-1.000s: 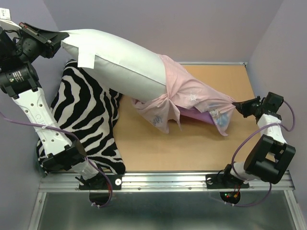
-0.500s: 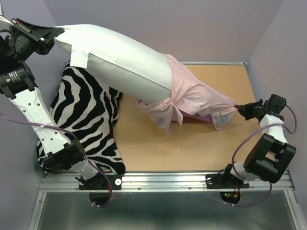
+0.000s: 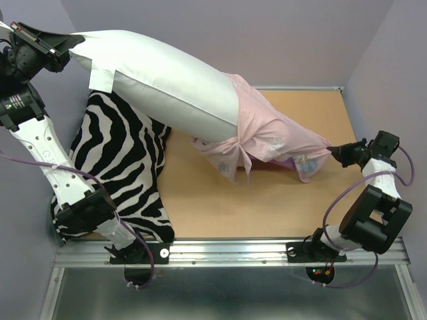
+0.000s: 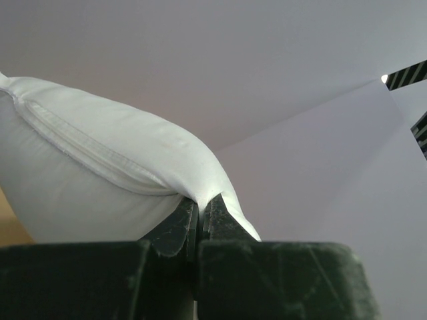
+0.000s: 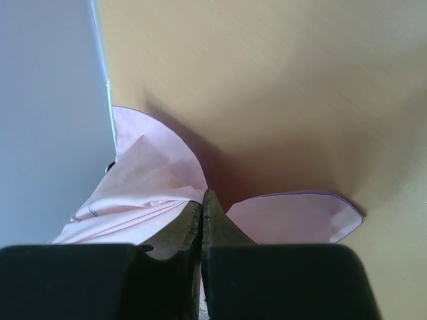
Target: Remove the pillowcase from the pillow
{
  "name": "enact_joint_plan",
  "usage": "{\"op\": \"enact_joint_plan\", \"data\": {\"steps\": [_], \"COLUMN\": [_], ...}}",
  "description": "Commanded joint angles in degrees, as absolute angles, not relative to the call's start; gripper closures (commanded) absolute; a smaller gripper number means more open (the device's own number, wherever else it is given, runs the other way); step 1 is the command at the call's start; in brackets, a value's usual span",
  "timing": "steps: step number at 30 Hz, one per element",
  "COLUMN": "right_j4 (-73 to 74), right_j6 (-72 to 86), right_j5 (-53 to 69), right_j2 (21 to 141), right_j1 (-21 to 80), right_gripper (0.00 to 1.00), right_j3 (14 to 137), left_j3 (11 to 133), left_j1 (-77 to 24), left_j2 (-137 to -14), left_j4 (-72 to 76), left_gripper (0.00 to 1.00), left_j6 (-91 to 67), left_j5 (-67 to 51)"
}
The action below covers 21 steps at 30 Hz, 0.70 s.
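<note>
Left gripper (image 4: 200, 203): jaws pressed together on a corner of the pillow (image 3: 167, 83), which is held aloft. Right gripper (image 5: 202, 200): jaws clamped on the pillowcase (image 3: 273, 137) edge, pink side out. Only the top view shows the pillowcase bunched over the pillow end farthest from the left gripper. Beneath: wooden table (image 3: 267, 207), zebra cushion (image 3: 120, 167), lilac walls (image 3: 267, 40).

The table (image 3: 267, 207) is a tan wooden board with an aluminium rail (image 3: 227, 252) along its near edge. A zebra-striped cushion (image 3: 120, 160) lies flat on the left portion. The lower folds of the pillowcase (image 3: 267, 137) reach the board at centre; contact cannot be confirmed.
</note>
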<state>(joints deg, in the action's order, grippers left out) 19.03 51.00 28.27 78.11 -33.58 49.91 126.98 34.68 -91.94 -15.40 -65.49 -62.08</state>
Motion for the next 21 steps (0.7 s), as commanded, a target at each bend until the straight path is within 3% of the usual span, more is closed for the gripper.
{"op": "enact_joint_plan", "data": {"steps": [1,21], "right_j4": [14.7,14.5], "right_j6": [48.4,48.3], "right_j5": [1.5,2.5], "right_j2": [79.9,79.4], "right_j1": [-41.9,-42.5], "right_gripper": [0.99,1.00], "right_j3": [52.9,52.6], "left_j3": [130.3,128.1], "left_j1": [42.1,40.0], "left_j2": [-91.9,-92.2], "left_j4": [5.8,7.6], "left_gripper": [1.00,1.00], "left_j6": [-67.3,-67.9], "left_j5": [-42.8,-44.5]}}
